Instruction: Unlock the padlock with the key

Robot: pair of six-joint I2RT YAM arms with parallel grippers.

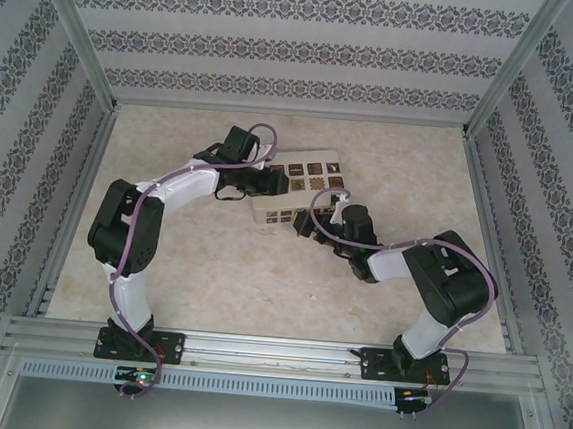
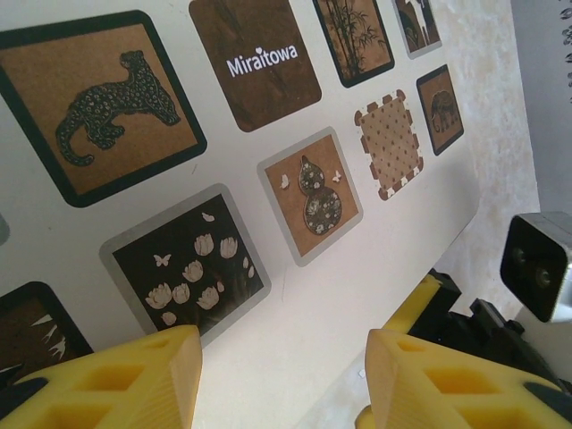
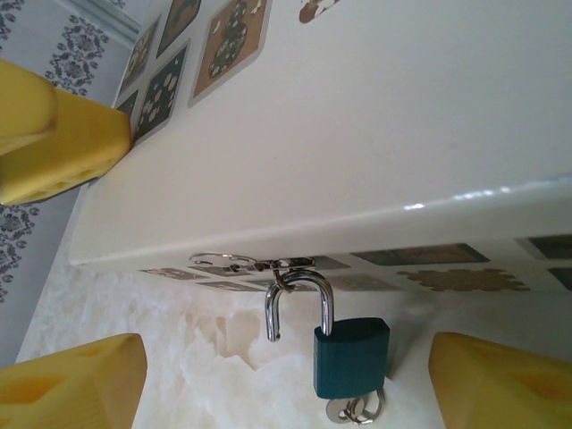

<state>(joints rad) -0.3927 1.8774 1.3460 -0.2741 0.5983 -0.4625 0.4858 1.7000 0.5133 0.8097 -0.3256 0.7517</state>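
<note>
The word "Miraitowa" stands in white letters on a dark brown square picture (image 2: 255, 63), one of the squares printed on the lid of the cream box (image 2: 384, 259), seen from the left wrist.

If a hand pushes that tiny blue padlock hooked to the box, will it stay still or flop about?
Probably flops: the padlock is held only by its thin shackle through a metal clasp, so it should pivot. Its small, smooth body likely slips when pinched. The key at its base would probably jangle along.
</note>
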